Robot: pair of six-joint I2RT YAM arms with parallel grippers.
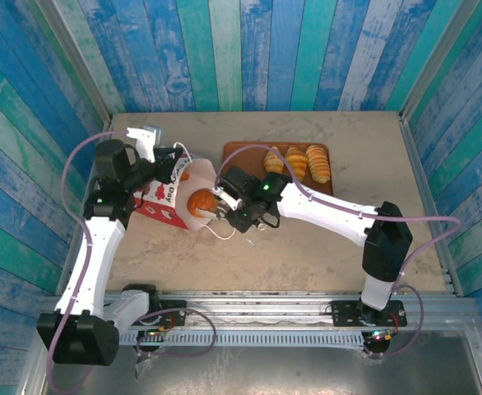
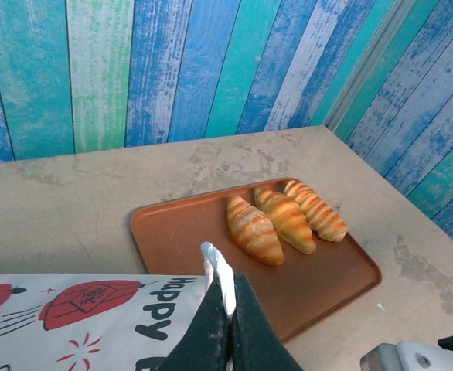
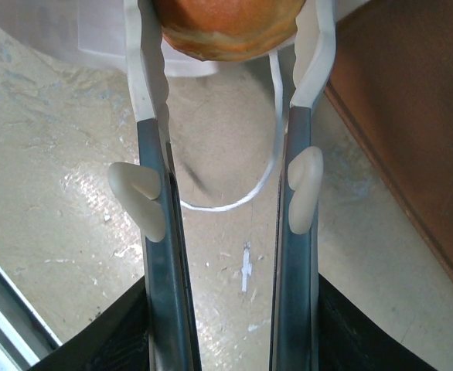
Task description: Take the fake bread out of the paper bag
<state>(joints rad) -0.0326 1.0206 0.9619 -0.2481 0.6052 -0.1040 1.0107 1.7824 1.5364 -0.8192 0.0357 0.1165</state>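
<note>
**A:** Where's the bread?

**B:** Three ridged pastries (image 1: pixel 297 162) lie side by side on the brown tray (image 1: pixel 239 153), towards the far side of the bench (image 1: pixel 307 247). A round bun (image 1: pixel 198 202) sits at the mouth of the bag (image 1: pixel 165 194), which lies on its side just left of the tray.

**A:** And the right end effector?

**B:** The right end effector (image 1: pixel 218 204) is part-way open, its two fingers (image 3: pixel 151 85) pressed against either side of the bun. A white cord handle (image 3: pixel 267 154) loops on the bench beneath it.

**A:** The left?

**B:** The left end effector (image 2: pixel 225 301) is closed tight, pinching the bag's white rim.
</note>
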